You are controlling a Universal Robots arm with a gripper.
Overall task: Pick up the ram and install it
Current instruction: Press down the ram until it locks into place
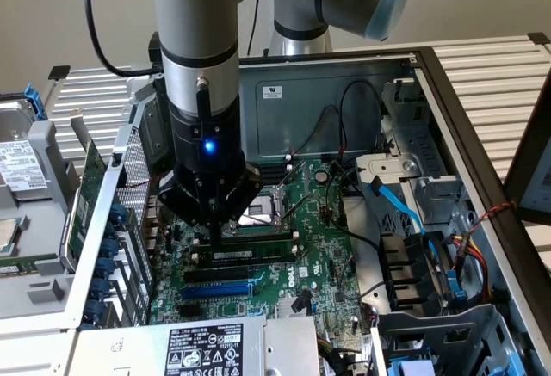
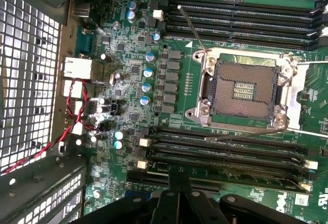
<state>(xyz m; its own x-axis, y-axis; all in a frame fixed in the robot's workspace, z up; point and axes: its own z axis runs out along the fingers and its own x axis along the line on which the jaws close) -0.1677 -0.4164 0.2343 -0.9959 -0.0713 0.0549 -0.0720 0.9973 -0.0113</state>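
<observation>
Your gripper (image 1: 217, 231) hangs with fingers pressed together over the motherboard (image 1: 323, 260), just above the ram (image 1: 258, 243). The empty CPU socket (image 2: 243, 90) sits beside it, and a blue cable (image 1: 405, 212) runs nearby.

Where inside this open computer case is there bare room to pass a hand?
Freest is above the CPU socket, toward the case's back wall. It is crowded at the memory slots under the pincer, and among cables at the exterior view's right.

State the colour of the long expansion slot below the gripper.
Blue, the long plastic expansion slot; exterior view shows it best.
</observation>
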